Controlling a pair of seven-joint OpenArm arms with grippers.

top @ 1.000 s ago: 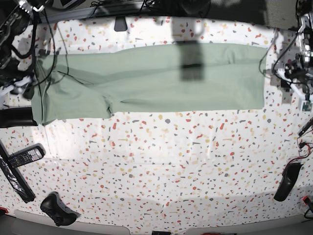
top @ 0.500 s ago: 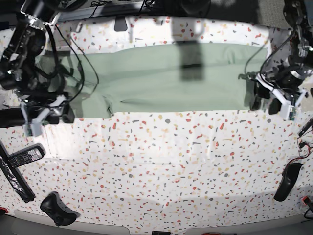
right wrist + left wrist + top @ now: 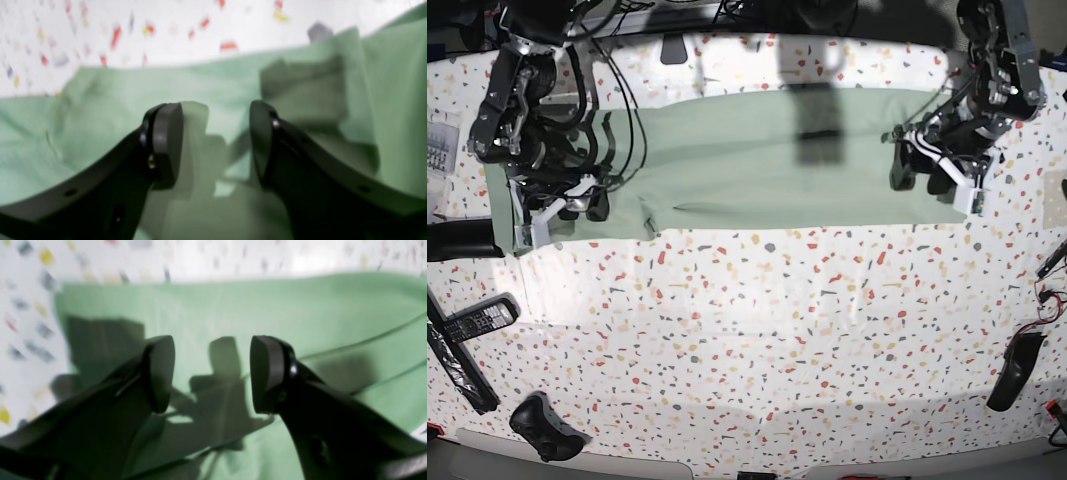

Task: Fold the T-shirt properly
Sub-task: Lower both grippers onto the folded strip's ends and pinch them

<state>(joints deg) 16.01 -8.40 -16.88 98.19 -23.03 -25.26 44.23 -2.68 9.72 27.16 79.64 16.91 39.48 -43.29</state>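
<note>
now poised above the t-shirt (image 3: pixel 767 160), left gripper (image 3: pixel 917 172) and right gripper (image 3: pixel 577 205) gape empty, likely next to pinch both ends.

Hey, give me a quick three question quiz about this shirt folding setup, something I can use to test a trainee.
1. True or false: the left claw is clamped on the T-shirt.
2. In the base view, the T-shirt lies: A) along the table's far side, B) at its middle, C) hanging off the near edge.
3. Fill in: the right claw hovers over ____ fabric.

Key
1. False; its jaws stand apart with nothing between them.
2. A.
3. Green; that end of the shirt looks rumpled, and its jaws are open too.
</note>
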